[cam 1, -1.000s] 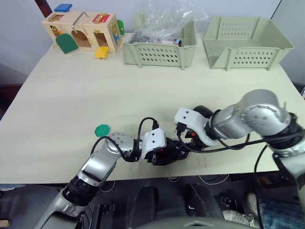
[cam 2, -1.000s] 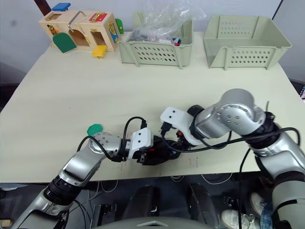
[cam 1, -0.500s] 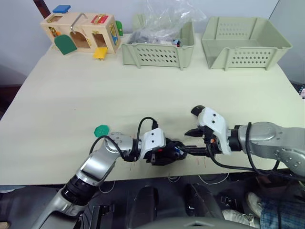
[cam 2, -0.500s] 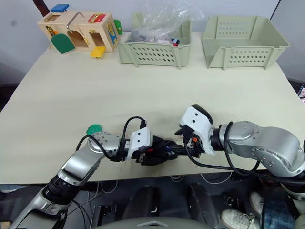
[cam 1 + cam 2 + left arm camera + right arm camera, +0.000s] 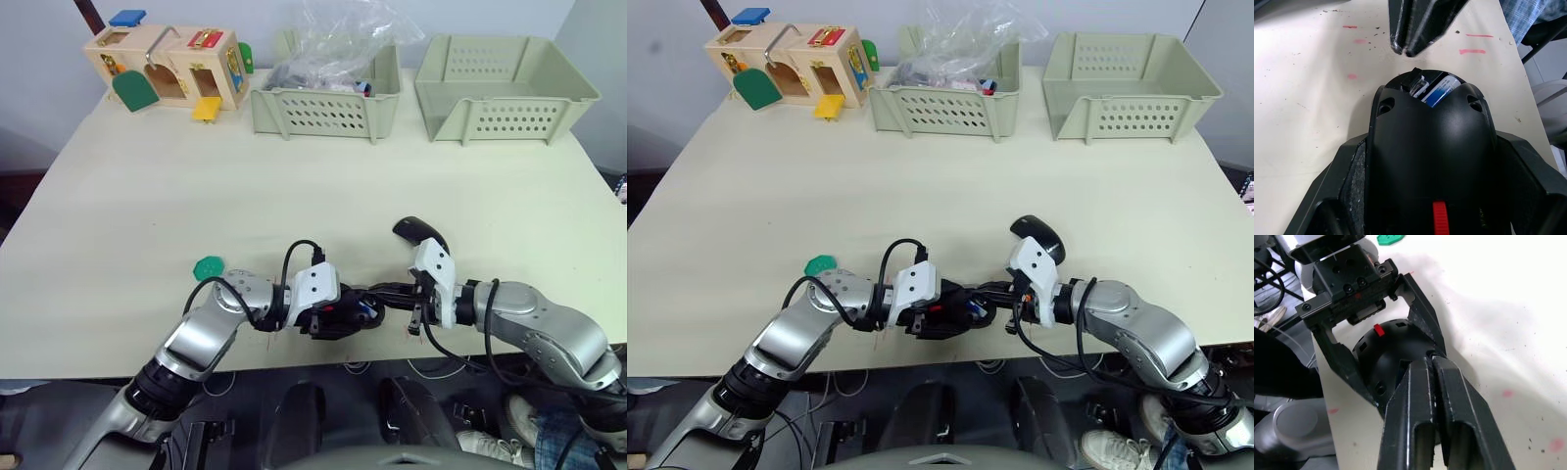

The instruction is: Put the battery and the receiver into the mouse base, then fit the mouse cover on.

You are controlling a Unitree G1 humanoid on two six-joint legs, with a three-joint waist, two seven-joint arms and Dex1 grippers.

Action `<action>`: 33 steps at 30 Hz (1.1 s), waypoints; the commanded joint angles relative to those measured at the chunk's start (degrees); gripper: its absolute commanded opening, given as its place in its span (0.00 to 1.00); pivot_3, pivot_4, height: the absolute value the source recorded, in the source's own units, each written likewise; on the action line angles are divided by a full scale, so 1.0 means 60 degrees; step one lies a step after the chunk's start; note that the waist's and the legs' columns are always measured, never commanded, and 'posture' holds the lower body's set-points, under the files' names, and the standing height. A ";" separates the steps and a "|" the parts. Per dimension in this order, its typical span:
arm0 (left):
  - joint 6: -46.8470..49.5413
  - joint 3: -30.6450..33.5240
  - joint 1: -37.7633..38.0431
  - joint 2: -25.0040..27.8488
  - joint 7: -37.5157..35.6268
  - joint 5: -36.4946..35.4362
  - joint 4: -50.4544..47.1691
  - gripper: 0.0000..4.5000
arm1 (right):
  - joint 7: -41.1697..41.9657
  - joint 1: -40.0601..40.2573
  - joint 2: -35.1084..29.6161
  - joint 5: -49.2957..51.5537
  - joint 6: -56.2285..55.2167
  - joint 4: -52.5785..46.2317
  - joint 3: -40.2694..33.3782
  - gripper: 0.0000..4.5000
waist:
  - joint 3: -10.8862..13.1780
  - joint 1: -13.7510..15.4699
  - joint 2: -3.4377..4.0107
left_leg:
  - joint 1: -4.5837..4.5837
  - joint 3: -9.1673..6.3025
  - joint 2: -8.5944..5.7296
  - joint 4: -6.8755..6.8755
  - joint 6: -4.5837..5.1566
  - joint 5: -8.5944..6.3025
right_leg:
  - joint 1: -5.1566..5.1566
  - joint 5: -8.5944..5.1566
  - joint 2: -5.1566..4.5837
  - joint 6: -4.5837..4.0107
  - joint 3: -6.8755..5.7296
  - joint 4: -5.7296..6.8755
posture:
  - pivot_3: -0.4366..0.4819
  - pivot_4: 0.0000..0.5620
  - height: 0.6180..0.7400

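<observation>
Black mouse base [image 5: 1432, 147]: clamped in left hand [image 5: 338, 315]. Right hand [image 5: 1429, 357], fingers together, now withdrawn to rear opening; battery [image 5: 1442, 88] seated. Mouse cover [image 5: 419, 231] uncovered on table [image 5: 147, 215], unfitted.

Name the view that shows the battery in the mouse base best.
The left wrist view: the blue battery lies in the mouse base's open end. Both eye views give a blue speck; the right wrist view has the shut right gripper before it.

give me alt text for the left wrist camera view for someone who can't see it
The left gripper clamps the black mouse base between its two fingers on a pale table. A blue battery shows in the open compartment at the base's far end, where the right gripper's closed fingertips point.
</observation>
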 commanded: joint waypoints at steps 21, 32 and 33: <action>0.0032 -0.0111 0.0071 0.0086 -0.0071 -0.0059 -0.0139 0.65 | 0.0603 0.0493 0.0486 -0.1568 -0.0171 0.0428 0.0318 0.01 | -0.0002 0.0002 0.0000 | 0.0007 0.0004 -0.0001 0.0001 0.0000 0.0000 | 0.0001 0.0000 0.0001 -0.0002 0.0000 0.0014 | 0.48 0.27 1.00; 0.0055 -0.0104 0.0064 0.0072 -0.0028 -0.0061 -0.0106 0.65 | 0.0876 0.0677 0.0345 -0.2354 -0.0146 0.1017 0.0930 0.01 | -0.0044 -0.0008 -0.0001 | 0.0026 0.0006 -0.0001 0.0001 0.0000 0.0000 | 0.0011 -0.0002 0.0003 -0.0004 0.0006 0.0019 | 0.48 0.27 1.00; 0.0054 -0.0103 0.0058 0.0068 -0.0027 -0.0061 -0.0094 0.65 | 0.0871 0.0680 0.0342 -0.2430 -0.0143 0.1054 0.0949 0.01 | -0.0049 -0.0007 -0.0002 | 0.0028 0.0006 -0.0001 0.0001 0.0000 0.0000 | 0.0012 -0.0002 0.0004 -0.0004 0.0006 0.0019 | 0.48 0.27 1.00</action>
